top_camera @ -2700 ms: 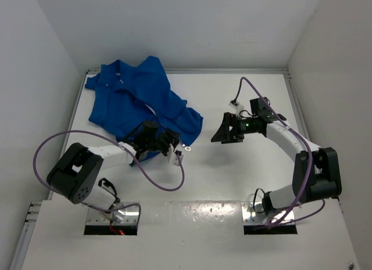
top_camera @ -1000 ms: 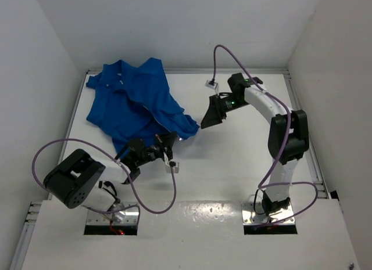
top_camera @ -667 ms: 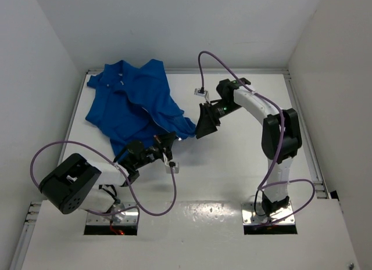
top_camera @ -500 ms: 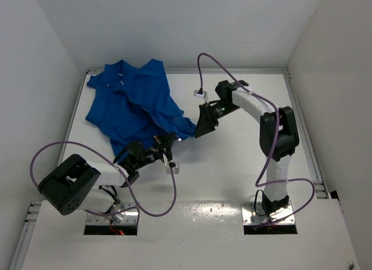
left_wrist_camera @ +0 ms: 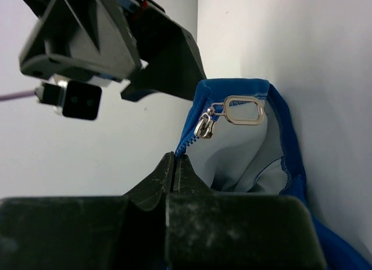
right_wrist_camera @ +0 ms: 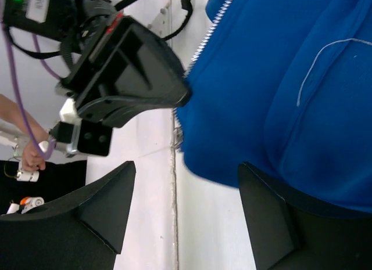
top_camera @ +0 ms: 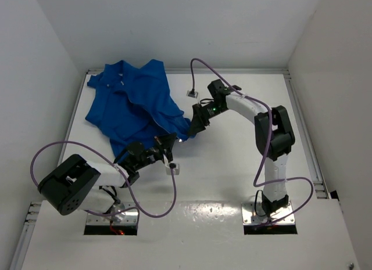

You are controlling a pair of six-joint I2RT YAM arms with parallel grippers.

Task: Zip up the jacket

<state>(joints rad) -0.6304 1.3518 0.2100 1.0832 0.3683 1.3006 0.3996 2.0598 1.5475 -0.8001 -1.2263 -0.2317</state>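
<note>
Right arm has swung left across the surface [top_camera: 244, 154] to the jacket's [top_camera: 131, 104] lower corner; the left arm has barely moved.

Crumpled at the far left, the jacket has its hem edge clamped in the fully closed left tool [left_wrist_camera: 175, 161], just below the silver slider [left_wrist_camera: 204, 128] and its ring pull [left_wrist_camera: 243, 110], which hang free. The right tool [top_camera: 193, 125] stands well open, just short of the blue fabric, with none between its fingers. It should probably close on the cloth at the hem corner, so the left arm can let go and take the pull to run the slider toward the collar.
</note>
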